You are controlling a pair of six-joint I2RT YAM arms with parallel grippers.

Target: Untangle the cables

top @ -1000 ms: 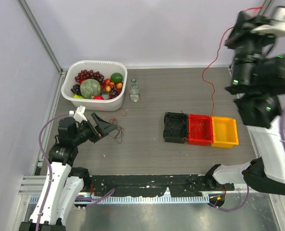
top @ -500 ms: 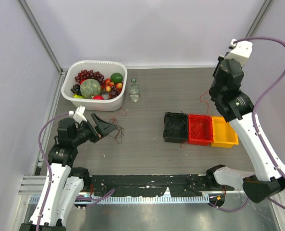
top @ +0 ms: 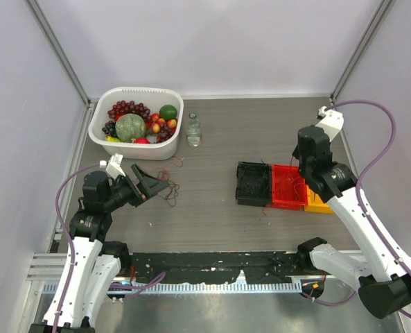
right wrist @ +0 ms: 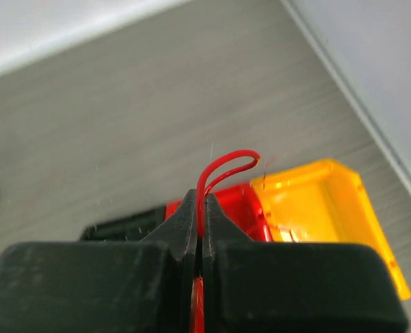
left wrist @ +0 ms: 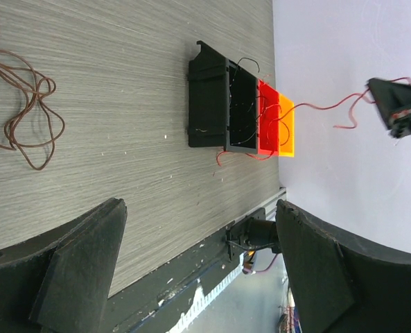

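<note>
My right gripper [top: 303, 171] is shut on a thin red cable [right wrist: 225, 165], which loops out past the fingertips. It hangs well above the red bin [top: 285, 187], and the red cable runs down into that bin [left wrist: 321, 107]. More thin wires lie in the black bin [top: 251, 183] and the red bin. A loose brown cable [top: 169, 191] lies on the table in front of my left gripper [top: 152, 182], which is open, empty and well above the table. The left wrist view shows the brown cable [left wrist: 26, 114] coiled at the upper left.
A yellow bin [top: 320, 202] sits to the right of the red bin, partly under my right arm. A white tub of fruit [top: 100, 118] and a small bottle [top: 193, 130] stand at the back left. A black rail [top: 212, 267] runs along the near table edge.
My right arm has come down from high at the back right to well above the red bin, carrying the red cable with it. The left arm has not moved.
</note>
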